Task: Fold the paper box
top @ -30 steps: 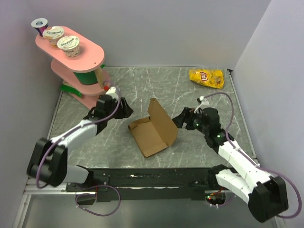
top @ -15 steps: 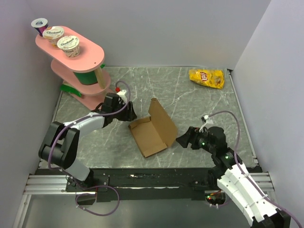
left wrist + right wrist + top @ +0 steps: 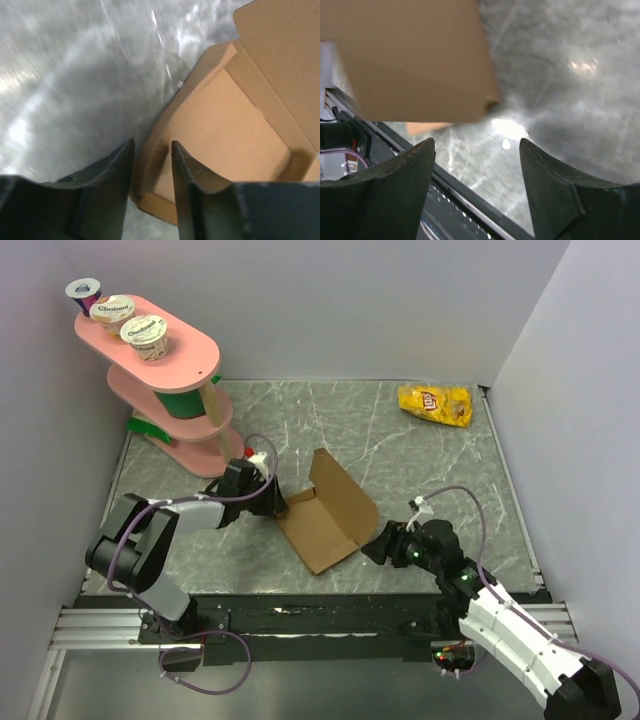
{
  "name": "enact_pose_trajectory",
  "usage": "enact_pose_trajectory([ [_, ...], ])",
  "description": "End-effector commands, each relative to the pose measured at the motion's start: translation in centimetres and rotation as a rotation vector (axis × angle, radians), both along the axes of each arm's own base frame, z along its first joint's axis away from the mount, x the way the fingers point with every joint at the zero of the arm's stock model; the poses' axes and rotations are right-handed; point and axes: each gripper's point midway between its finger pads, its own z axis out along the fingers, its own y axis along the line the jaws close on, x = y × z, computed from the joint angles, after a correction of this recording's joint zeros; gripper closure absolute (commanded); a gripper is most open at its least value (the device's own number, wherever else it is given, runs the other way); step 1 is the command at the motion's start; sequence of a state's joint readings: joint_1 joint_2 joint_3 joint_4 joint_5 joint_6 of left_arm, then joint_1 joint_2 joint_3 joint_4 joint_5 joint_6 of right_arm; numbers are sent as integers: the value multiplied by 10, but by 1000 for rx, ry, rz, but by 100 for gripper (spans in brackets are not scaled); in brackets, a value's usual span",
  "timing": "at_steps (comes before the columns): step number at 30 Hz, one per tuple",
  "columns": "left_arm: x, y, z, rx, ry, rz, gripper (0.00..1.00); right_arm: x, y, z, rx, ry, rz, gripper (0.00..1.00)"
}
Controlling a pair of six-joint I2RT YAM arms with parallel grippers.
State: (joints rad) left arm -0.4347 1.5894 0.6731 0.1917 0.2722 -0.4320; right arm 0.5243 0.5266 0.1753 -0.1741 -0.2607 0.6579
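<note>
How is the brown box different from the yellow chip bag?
The paper box is plain brown cardboard; the chip bag is yellow with a red logo. The box sits mid-table, open, one panel raised; the bag lies flat at the far right corner. Both rest on the table.

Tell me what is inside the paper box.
Nothing shows inside the box: only its bare brown floor and low walls. Its far left corner is partly hidden behind a finger of the left gripper.
</note>
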Motion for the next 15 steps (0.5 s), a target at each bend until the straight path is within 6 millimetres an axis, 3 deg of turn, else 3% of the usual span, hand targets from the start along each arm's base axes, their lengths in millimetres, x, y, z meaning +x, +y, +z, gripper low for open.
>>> enact_pose_trajectory([
  [1, -20, -25, 30, -164, -57, -18, 59, 32, 13, 32, 62, -164, -35, 31],
  [3, -35, -23, 24, -155, -36, 10, 56, 40, 14, 37, 43, -180, -42, 31],
  [4, -42, -25, 31, -158, -47, 10, 53, 44, 14, 41, 35, -192, -48, 30],
  [8, -55, 0, 30, -115, -37, 118, 28, 61, 0, 39, -82, -240, -101, 28],
  [9, -53, 8, 31, -90, -54, 148, 18, 66, -5, 37, -113, -247, -124, 28],
  [12, -52, 22, 42, -36, -91, 177, 9, 77, -18, 39, -195, -280, -166, 25],
  [15, -42, 29, 62, -31, -152, 188, 7, 86, -28, 44, -234, -315, -191, 22],
])
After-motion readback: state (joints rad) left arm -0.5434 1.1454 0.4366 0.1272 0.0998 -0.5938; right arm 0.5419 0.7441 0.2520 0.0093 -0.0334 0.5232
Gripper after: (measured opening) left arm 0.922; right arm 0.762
